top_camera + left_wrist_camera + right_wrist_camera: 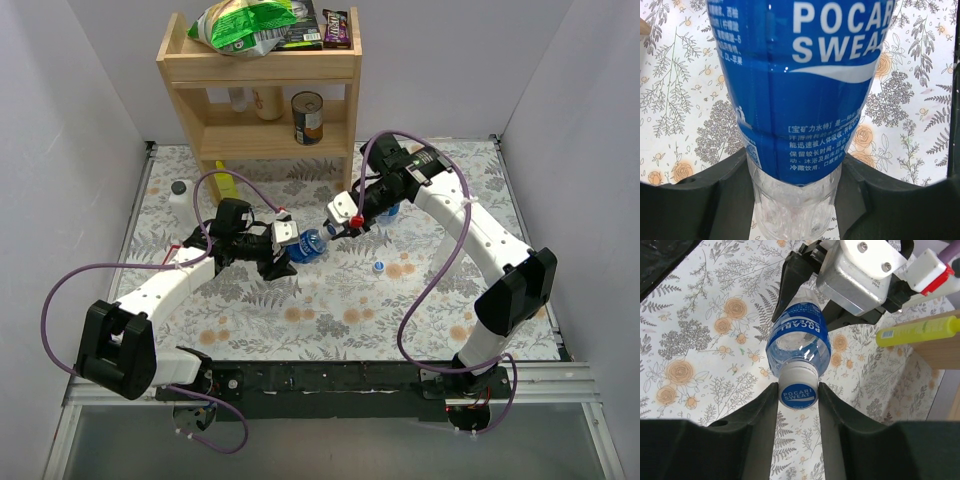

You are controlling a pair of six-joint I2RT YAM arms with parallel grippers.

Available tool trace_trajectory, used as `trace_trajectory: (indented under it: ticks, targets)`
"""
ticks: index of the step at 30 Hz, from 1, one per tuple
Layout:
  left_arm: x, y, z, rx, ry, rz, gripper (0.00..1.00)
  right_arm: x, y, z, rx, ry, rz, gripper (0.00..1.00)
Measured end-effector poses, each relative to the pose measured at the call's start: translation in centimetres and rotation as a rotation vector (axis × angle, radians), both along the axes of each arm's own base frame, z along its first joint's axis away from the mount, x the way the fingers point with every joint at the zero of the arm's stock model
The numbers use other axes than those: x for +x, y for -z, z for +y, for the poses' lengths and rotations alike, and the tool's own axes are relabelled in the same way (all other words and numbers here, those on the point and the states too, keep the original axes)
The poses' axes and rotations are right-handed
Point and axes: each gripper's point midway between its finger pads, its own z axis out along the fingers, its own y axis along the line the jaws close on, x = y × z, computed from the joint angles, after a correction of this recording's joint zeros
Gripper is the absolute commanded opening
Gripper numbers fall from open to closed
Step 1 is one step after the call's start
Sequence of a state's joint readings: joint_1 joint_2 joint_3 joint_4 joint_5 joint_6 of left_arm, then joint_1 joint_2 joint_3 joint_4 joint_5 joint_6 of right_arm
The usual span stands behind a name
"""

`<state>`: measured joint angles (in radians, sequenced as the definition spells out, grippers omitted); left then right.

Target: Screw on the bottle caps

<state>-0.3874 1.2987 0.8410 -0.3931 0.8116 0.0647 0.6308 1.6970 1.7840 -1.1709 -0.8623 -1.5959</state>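
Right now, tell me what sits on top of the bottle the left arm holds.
A white cap with a blue top sits on the bottle mouth, between the right jaws. It hides the threads, so tightness cannot be seen.

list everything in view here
Pocari Sweat bottle: 1, clear, blue label, held sideways, centre
second bottle: 1, blue label, behind right arm
caps: 2, white with blue tops; one at held bottle's mouth, one loose on table
white bottle: 1, dark cap, far left
wooden shelf: 1, far edge
yellow bottle: 1, by shelf foot
snack bag: 1, green, shelf top
can: 1, dark, middle shelf
left gripper: 1, black, gripping that bottle
right gripper: 1, black, pinching the mouth cap
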Motion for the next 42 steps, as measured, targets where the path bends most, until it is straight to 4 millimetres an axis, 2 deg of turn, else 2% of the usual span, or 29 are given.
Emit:
trace_trajectory:
  ticks: [4, 8, 11, 13, 17, 20, 21, 23, 24, 26, 30, 32, 34, 37, 42]
  targets:
    - [0.3, -0.1, 0.1, 0.003, -0.016, -0.004, 0.0, 0.5, -0.2, 0.5, -0.012, 0.078, 0.083, 0.25]
    - [2.3, 0.1, 0.8, 0.04, -0.135, -0.031, 0.0, 3.0, 0.3, 1.4, -0.037, 0.271, 0.233, 0.19]
    - [4.4, 0.6, 1.6, 0.093, -0.269, -0.102, 0.0, 5.5, 1.2, 2.0, -0.058, 0.481, 0.438, 0.18]
    - [5.5, 0.9, 2.2, 0.14, -0.361, -0.173, 0.0, 6.9, 1.8, 2.4, -0.056, 0.618, 0.642, 0.18]
    - [6.5, 1.5, 2.9, 0.235, -0.453, -0.29, 0.0, 8.1, 3.1, 2.1, -0.066, 0.779, 1.023, 0.23]
    - [7.3, 1.3, 3.7, 0.272, -0.504, -0.347, 0.0, 8.9, 2.8, 2.5, -0.061, 0.805, 1.14, 0.4]
    - [7.5, 1.2, 3.8, 0.273, -0.514, -0.356, 0.0, 9.1, 2.5, 2.6, -0.051, 0.802, 1.149, 0.53]
    - [7.8, 0.5, 3.8, 0.251, -0.525, -0.368, 0.0, 9.8, 1.4, 2.5, -0.01, 0.778, 1.165, 0.67]
    - [7.7, 0.3, 3.7, 0.235, -0.525, -0.36, 0.0, 9.9, 0.5, 2.4, 0.015, 0.753, 1.169, 0.83]
    - [7.2, 0.1, 3.7, 0.187, -0.511, -0.309, 0.0, 10.5, -1.1, 1.5, 0.098, 0.698, 1.155, 0.9]
    - [5.6, 0.0, 3.5, 0.055, -0.436, -0.131, 0.0, 9.8, -2.9, -2.7, 0.28, 0.621, 1.055, 0.92]
    - [4.5, -0.5, 2.7, -0.018, -0.384, -0.044, 0.0, 9.1, -4.1, -3.8, 0.338, 0.57, 0.986, 0.92]
    - [3.4, -1.5, 1.3, -0.08, -0.316, 0.017, 0.0, 8.4, -5.4, -3.1, 0.367, 0.502, 0.924, 0.93]
    - [2.2, -2.6, -0.2, -0.143, -0.238, 0.078, 0.0, 6.9, -6.2, -1.3, 0.38, 0.412, 0.87, 0.92]
    - [1.1, -2.9, -1.0, -0.178, -0.189, 0.129, 0.0, 4.9, -6.4, 0.7, 0.373, 0.338, 0.85, 0.82]
